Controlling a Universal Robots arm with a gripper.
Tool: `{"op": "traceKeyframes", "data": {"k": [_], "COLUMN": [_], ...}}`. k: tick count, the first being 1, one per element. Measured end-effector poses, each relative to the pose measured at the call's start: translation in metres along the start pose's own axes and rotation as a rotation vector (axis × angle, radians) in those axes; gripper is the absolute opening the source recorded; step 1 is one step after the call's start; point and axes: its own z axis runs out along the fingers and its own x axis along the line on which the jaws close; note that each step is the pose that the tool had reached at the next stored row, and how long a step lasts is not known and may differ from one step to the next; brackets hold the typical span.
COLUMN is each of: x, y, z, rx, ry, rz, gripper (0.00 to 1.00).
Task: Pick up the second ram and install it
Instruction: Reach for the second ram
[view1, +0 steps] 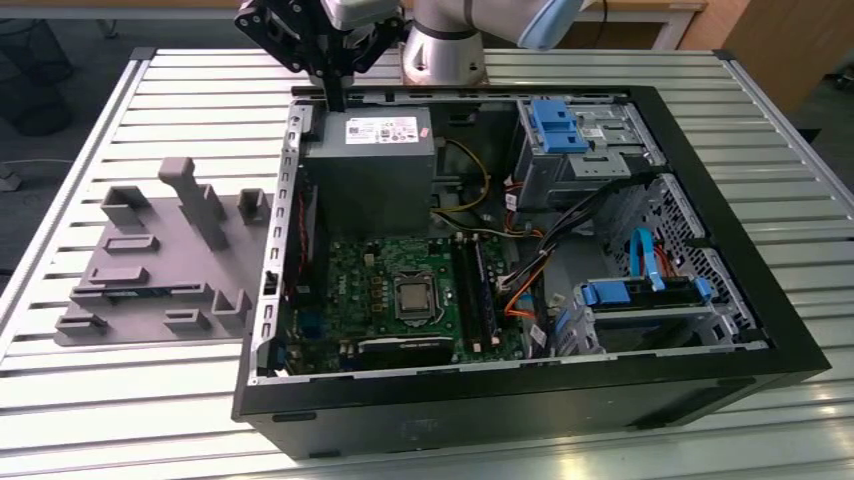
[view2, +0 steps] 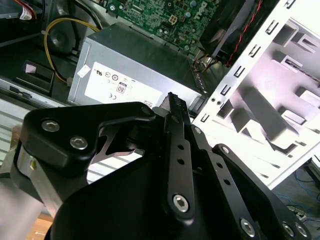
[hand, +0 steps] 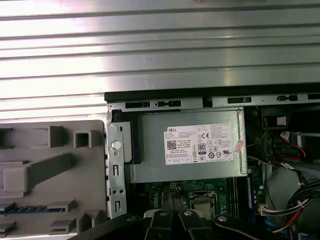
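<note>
The second ram (view1: 140, 291) is a thin blue-green stick lying flat in a slot of the grey fixture (view1: 160, 250), on the table at the exterior view's left of the open computer case. The first wrist view shows the stick as a blue strip (hand: 25, 210) low in the fixture (hand: 50, 170). My gripper (view1: 334, 98) hangs over the case's back edge, just above the grey power supply (view1: 367, 165), well away from the stick. Its black fingers (view2: 172, 107) are shut together with nothing between them. The long black motherboard slots (view1: 477, 290) lie inside the case.
The black case (view1: 747, 350) lies open on a slatted metal table (view1: 134, 400). Inside are the green motherboard (view1: 387, 290), cable bundles (view1: 534, 270) and blue drive brackets (view1: 554, 125). The case's metal side wall (view1: 283, 230) stands between the fixture and the motherboard.
</note>
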Motion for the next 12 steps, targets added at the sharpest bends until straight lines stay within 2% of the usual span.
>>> {"op": "traceKeyframes", "data": {"k": [12], "x": [0.0088], "y": [-0.0007], "z": [-0.0002], "rx": [0.0000], "ry": [0.0000], "rz": [0.000], "gripper": [0.11]}}
